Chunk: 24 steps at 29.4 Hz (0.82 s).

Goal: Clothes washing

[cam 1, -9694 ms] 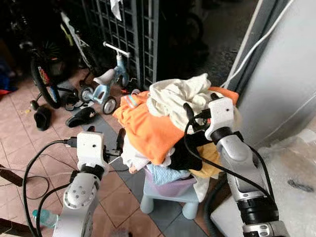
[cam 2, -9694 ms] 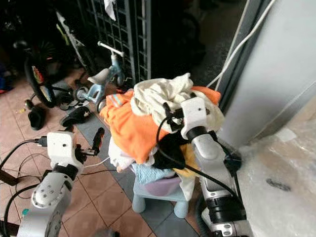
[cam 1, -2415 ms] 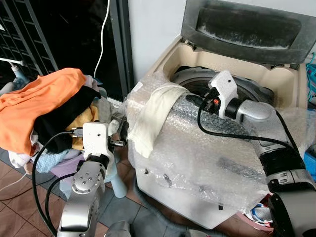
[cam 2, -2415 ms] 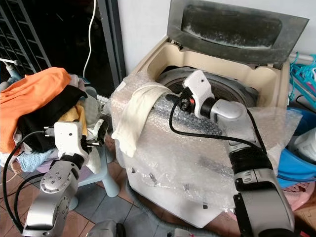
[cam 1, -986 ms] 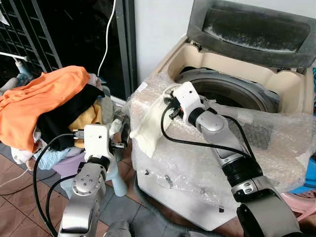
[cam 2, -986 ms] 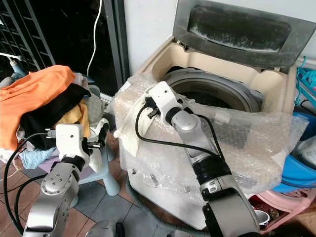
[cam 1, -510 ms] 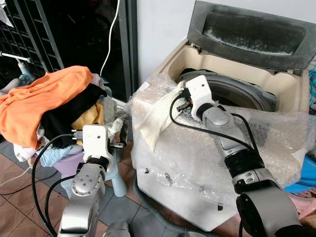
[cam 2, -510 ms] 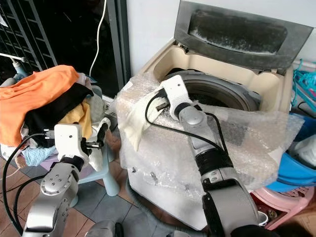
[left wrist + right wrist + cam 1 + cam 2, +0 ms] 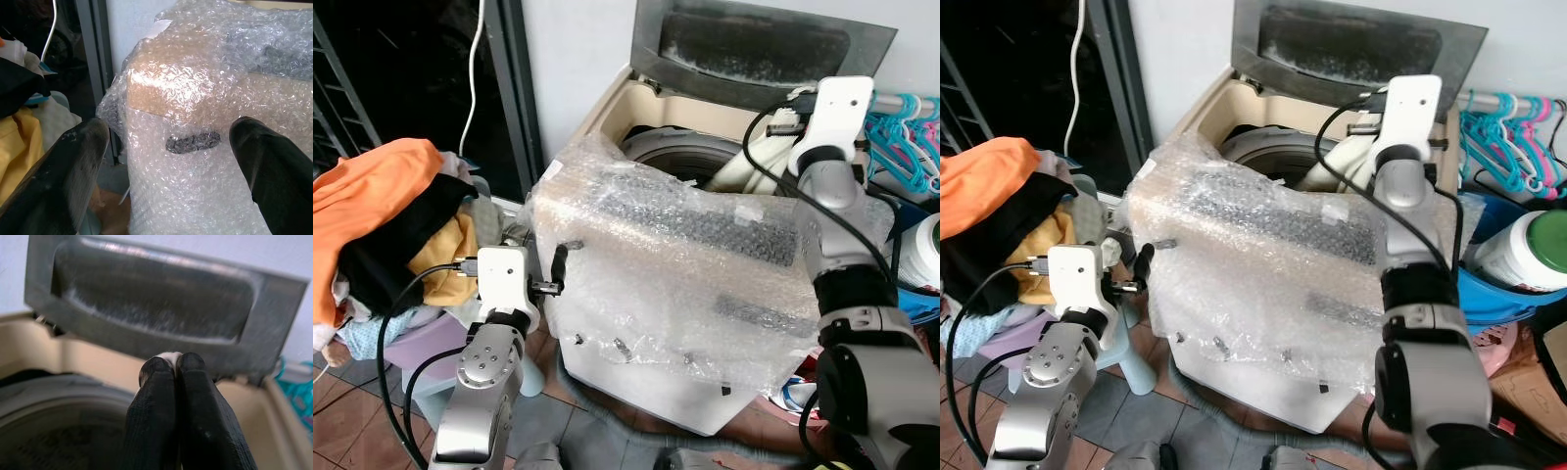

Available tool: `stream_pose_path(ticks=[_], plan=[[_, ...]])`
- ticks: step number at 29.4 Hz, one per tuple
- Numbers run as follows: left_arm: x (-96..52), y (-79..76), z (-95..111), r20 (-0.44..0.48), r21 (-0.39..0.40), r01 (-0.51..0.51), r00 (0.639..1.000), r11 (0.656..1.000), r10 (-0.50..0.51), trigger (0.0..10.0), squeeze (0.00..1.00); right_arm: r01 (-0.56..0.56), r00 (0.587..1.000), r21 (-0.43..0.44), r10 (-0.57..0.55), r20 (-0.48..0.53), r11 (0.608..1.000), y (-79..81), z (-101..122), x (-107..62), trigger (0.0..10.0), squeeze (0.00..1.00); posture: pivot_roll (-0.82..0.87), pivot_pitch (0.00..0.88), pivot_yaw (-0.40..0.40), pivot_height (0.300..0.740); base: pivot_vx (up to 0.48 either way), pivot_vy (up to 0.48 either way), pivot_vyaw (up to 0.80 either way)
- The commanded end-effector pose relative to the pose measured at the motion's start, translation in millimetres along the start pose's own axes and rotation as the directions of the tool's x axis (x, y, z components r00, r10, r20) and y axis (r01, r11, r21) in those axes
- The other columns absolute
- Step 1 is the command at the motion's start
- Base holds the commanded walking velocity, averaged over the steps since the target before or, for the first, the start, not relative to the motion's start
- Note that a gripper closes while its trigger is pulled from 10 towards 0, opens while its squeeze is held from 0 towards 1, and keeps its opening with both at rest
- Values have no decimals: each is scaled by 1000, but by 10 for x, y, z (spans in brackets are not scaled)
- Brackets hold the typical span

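Overhead, a cream garment [image 9: 741, 166] hangs from the right gripper [image 9: 170, 363] above the open drum of the washing machine [image 9: 685, 323], its lower end trailing into the tub; the two black fingers are pinched together on a bit of the cloth; bubble wrap [image 9: 675, 264] covers the machine's front; the left gripper [image 9: 166, 142], fingers spread wide, hovers near that wrap; beside it, a laundry pile [image 9: 382, 215] sits heaped.
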<state>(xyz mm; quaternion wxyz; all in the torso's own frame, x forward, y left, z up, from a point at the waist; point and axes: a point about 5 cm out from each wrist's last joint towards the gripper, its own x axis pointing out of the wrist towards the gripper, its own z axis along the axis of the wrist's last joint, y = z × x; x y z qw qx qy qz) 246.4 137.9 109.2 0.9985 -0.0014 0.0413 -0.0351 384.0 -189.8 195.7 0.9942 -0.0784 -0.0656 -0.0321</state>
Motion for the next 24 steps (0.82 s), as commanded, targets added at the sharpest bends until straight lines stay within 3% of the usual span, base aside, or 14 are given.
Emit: stream_pose_path(ticks=[1,5,7,9,10,11,17,19,24], plan=[[16,17,-2,-9,0,-10,1000,1000,10,10000,0,-67,998,40,67,-10,997,98,-26,-37,10000,0,-14,0,-18,740,0,0,0],[20,39,-20,-19,1,-24,1000,1000,24,10000,0,-216,976,53,218,-20,975,254,-136,-199,10000,0,-23,0,-10,740,0,0,0],[24,31,-21,-21,8,-15,1000,1000,15,10000,0,-245,968,53,247,-42,968,269,-183,-238,10000,0,-24,0,-9,740,0,0,0],[34,22,-20,-21,2,-11,1000,1000,11,10000,0,-248,968,-24,246,-53,969,247,-212,-266,10000,0,-28,0,-6,740,0,0,0],[39,22,-18,-20,2,-10,1000,1000,10,10000,0,-281,959,-9,281,-48,960,258,-220,-287,10000,0,-31,0,-3,740,0,0,0],[53,25,-12,-18,7,-8,1000,1000,8,10000,0,-330,940,15,331,-84,944,274,-262,-318,10000,1000,-34,0,1,740,0,0,0],[57,44,-8,-20,2,-21,1000,1000,22,10000,0,-346,932,-74,333,-144,935,259,-309,-440,10000,1000,-36,0,-3,740,0,0,0],[47,60,-25,-31,-7,-34,999,999,34,10000,0,-363,922,-30,354,-159,931,241,-294,-518,10000,1000,-38,0,-14,740,0,0,0],[59,54,8,-12,0,-26,1000,1000,26,10000,0,-299,950,37,301,-86,953,229,-258,-660,10000,1000,-28,0,-26,740,0,183,0]])
